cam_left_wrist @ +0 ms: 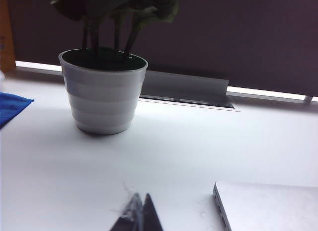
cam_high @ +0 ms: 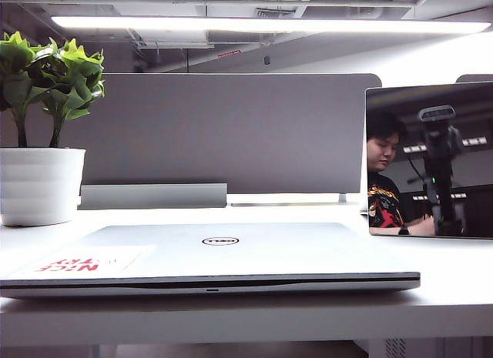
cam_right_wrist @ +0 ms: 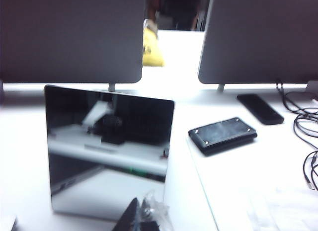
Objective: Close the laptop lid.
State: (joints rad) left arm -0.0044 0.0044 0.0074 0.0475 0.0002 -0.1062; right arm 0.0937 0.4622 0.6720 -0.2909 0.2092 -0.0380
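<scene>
nearest the exterior camera lies the laptop lid [cam_high: 223,254], flat on its base at the front edge of the white worktop [cam_high: 454,273], silver side up with the round logo and the red-lettered sticker showing. only a thin dark seam runs along its front edge, so the closing looks done or all but done. neither arm shows in that view. the left hand [cam_left_wrist: 140,213] hovers low over bare worktop beside the laptop's corner [cam_left_wrist: 268,203], fingertips together and holding nothing. the right hand [cam_right_wrist: 141,216] sits in front of the mirror panel [cam_right_wrist: 107,149]; whether it is parted cannot be told, and something crinkly and clear blurs its tips. doing this step well likely means keeping both hands clear of the lid. farther back stand the white plant pot [cam_high: 40,185] and the grey back of a monitor.
</scene>
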